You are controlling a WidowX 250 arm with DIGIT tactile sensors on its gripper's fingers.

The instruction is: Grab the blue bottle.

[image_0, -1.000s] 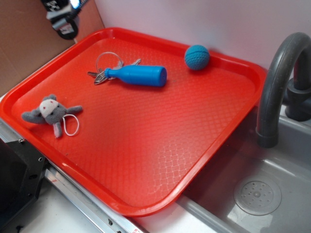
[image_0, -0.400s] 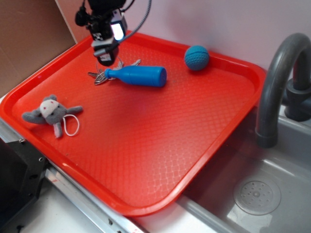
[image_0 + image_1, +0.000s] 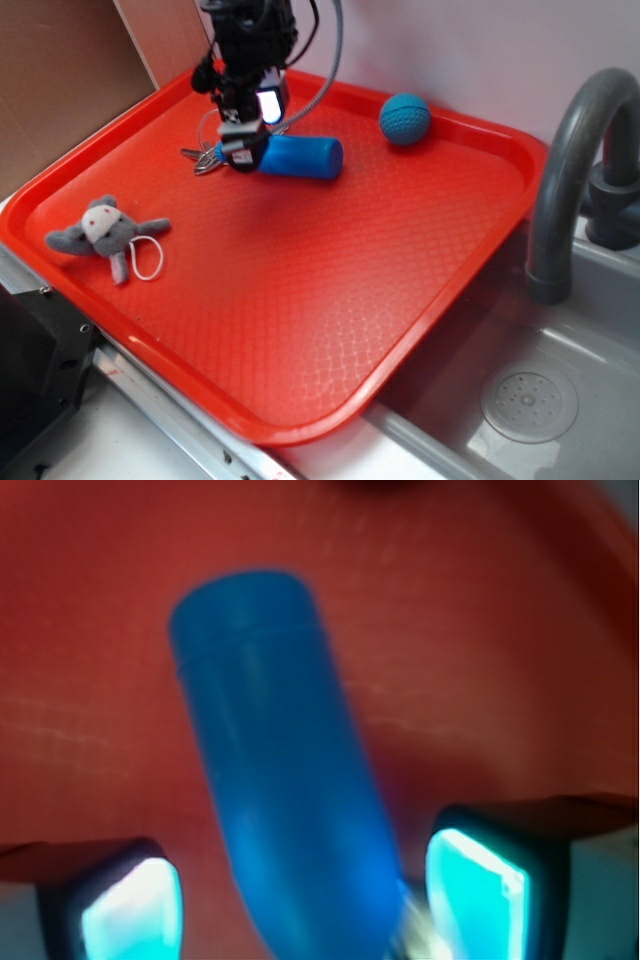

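The blue bottle point(image 3: 298, 156) lies on its side on the red tray point(image 3: 300, 300), neck pointing left toward a key ring. My gripper point(image 3: 243, 152) is low over the bottle's neck end and hides the neck. In the wrist view the bottle point(image 3: 285, 770) runs up the middle between my two lit fingertips point(image 3: 132, 910), with a gap on each side. The gripper point(image 3: 305, 900) is open and straddles the bottle without touching it.
A bunch of keys point(image 3: 205, 158) lies just left of the bottle. A teal textured ball point(image 3: 405, 118) sits at the tray's back right. A grey plush toy point(image 3: 105, 230) lies at the left. A grey sink and tap point(image 3: 565, 190) stand to the right.
My gripper has moved from the tray's back left corner rightward and down, and now sits over the bottle's neck end. The bottle and other objects have not moved.
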